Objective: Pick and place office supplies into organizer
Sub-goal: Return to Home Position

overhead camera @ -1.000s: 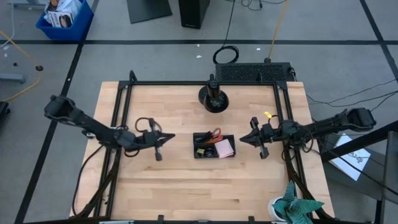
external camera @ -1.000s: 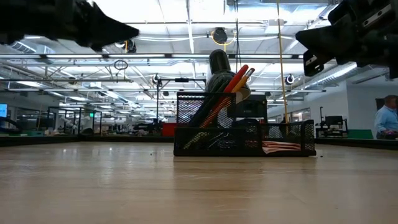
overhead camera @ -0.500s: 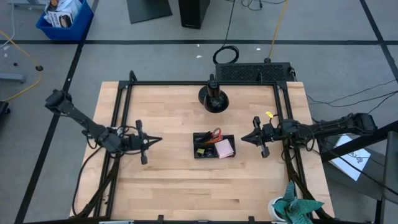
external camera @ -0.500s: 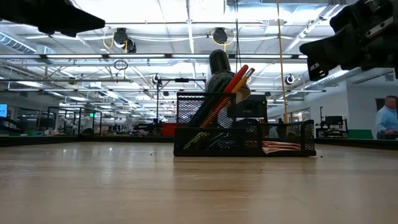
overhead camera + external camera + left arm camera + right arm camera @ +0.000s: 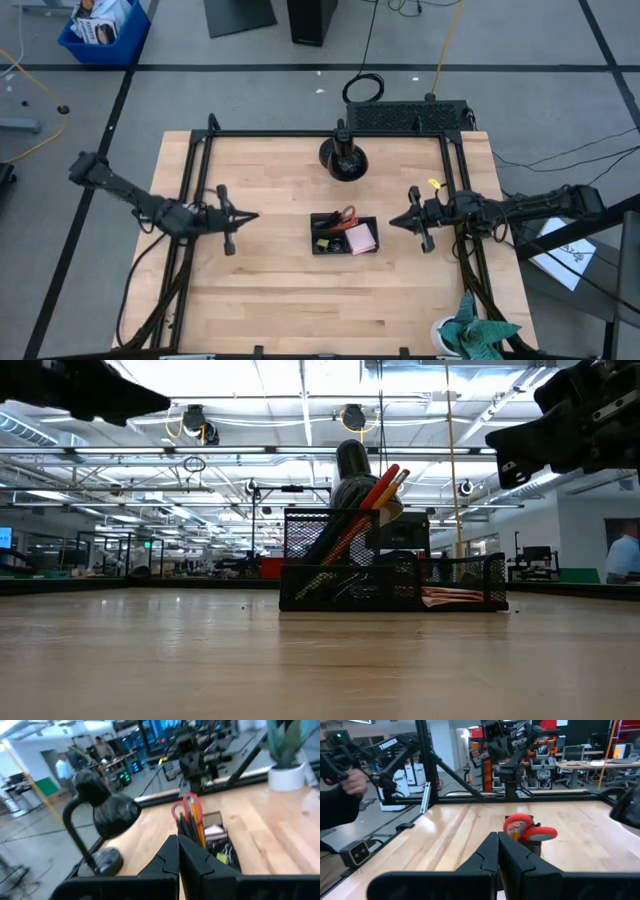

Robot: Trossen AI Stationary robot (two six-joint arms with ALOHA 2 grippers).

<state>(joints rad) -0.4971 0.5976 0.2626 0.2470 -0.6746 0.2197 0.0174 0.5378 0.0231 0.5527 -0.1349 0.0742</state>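
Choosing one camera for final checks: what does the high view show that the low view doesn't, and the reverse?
Only high: the blue plastic bin on the floor and the leafy green plant. Only low: a person in the room behind. Both: the black mesh organizer, the pink square sticky-note pad inside it, the left gripper and the right gripper, apart from it.

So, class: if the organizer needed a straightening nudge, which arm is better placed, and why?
Right, probably. From above, the right gripper hangs nearer the black desk organizer, at its pink sticky notes end; the left gripper is farther off. Both are shut and empty.
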